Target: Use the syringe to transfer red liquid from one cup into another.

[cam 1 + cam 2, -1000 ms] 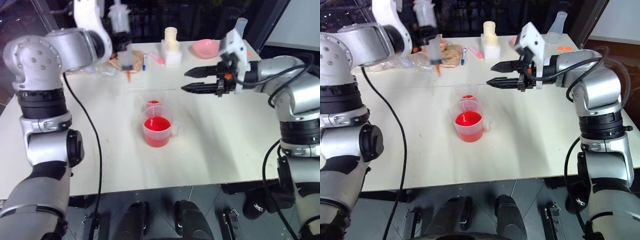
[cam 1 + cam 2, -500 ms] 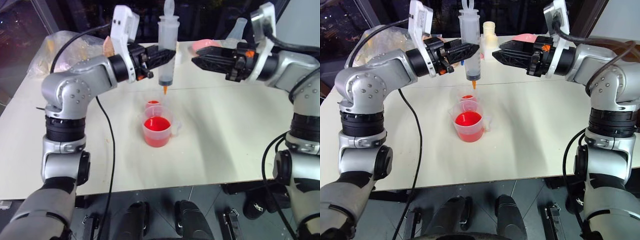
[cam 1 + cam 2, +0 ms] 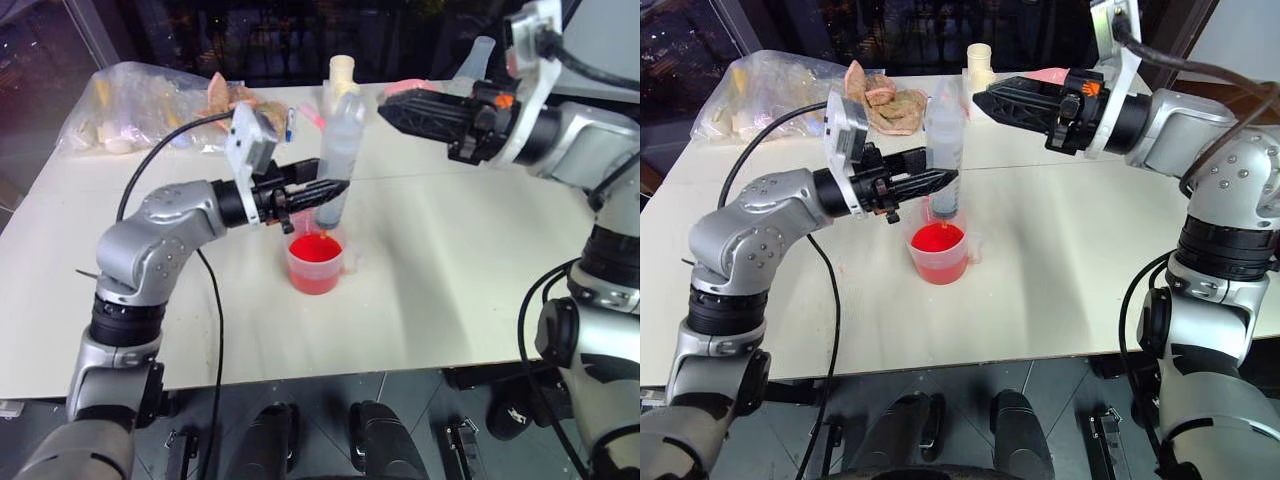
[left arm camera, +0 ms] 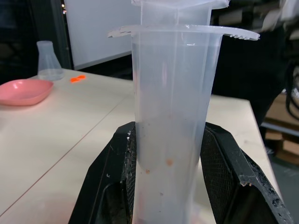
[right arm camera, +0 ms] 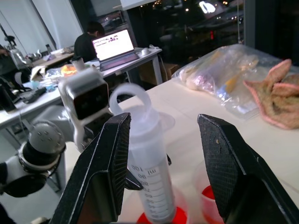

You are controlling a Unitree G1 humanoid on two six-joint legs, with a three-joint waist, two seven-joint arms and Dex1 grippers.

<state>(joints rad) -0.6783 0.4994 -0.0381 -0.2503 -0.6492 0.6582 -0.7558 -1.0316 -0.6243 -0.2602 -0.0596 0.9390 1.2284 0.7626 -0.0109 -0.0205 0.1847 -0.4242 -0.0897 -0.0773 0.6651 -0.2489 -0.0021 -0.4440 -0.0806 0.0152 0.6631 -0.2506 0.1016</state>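
The left gripper point(image 3: 940, 181) pinches the syringe point(image 3: 944, 150) upright by its barrel, tip down inside the handled measuring cup point(image 3: 939, 253) of red liquid point(image 3: 937, 238). The right gripper point(image 3: 985, 98) hangs spread beside the plunger ring.

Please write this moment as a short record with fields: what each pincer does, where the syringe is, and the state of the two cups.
left pincer: shut on the syringe barrel
syringe: upright, tip down over the handled cup
right pincer: open, holds nothing, level with the plunger top
handled cup: on the table, holds red liquid
small cup: beside the handled cup, a little red inside
plunger: pushed in, ring at top
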